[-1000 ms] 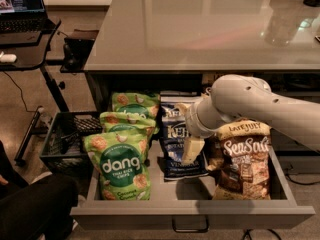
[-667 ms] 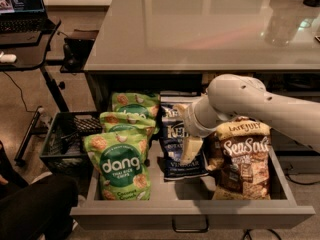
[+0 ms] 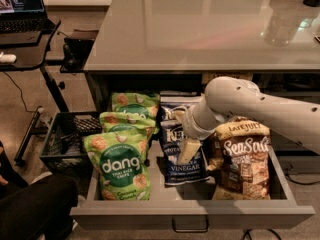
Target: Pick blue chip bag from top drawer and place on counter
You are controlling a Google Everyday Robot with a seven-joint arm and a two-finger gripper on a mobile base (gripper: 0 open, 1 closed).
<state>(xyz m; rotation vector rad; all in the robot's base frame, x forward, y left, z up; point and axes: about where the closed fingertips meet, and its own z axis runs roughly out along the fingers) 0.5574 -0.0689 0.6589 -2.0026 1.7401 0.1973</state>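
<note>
The top drawer [image 3: 192, 218] is pulled open below the counter [image 3: 200, 29]. A dark blue Kettle chip bag [image 3: 175, 171] stands in the drawer's middle, with "VINEGAR" readable low on its front. A second blue bag [image 3: 170, 109] stands behind it, mostly hidden. My gripper [image 3: 189, 151] reaches down from the right on the white arm [image 3: 235, 101] and sits against the front blue bag's upper right part, covering some of its label.
Several green "dang" bags [image 3: 117, 166] fill the drawer's left side. Brown "Sea Salt" bags [image 3: 242, 159] stand on the right, close to my arm. A black crate [image 3: 62, 139] sits on the floor at left, below a black desk with a laptop [image 3: 22, 4].
My arm's wrist has shifted slightly left and down over the front blue bag. The bag has moved slightly toward the drawer's front.
</note>
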